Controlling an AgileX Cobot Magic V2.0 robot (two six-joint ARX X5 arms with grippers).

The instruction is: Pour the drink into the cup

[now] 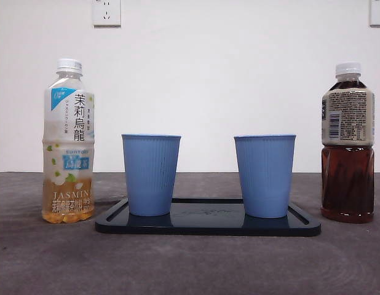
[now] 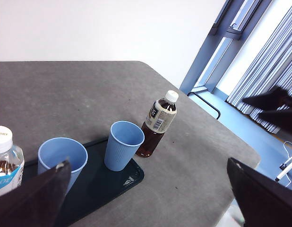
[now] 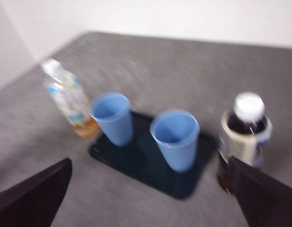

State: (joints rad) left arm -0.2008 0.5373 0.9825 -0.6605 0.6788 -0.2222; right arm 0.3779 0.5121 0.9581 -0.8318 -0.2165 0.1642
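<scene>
Two blue cups (image 1: 151, 175) (image 1: 265, 176), one dark tray (image 1: 208, 225), two capped bottles: one jasmine tea (image 1: 68, 142), one dark tea (image 1: 348, 144); two wall sockets (image 1: 106, 11).

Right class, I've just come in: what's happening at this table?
Nothing is being handled yet. Two empty blue cups stand on a dark tray, a capped jasmine tea bottle and a capped dark tea bottle flanking it. The left gripper and right gripper hang open above, holding nothing.
</scene>
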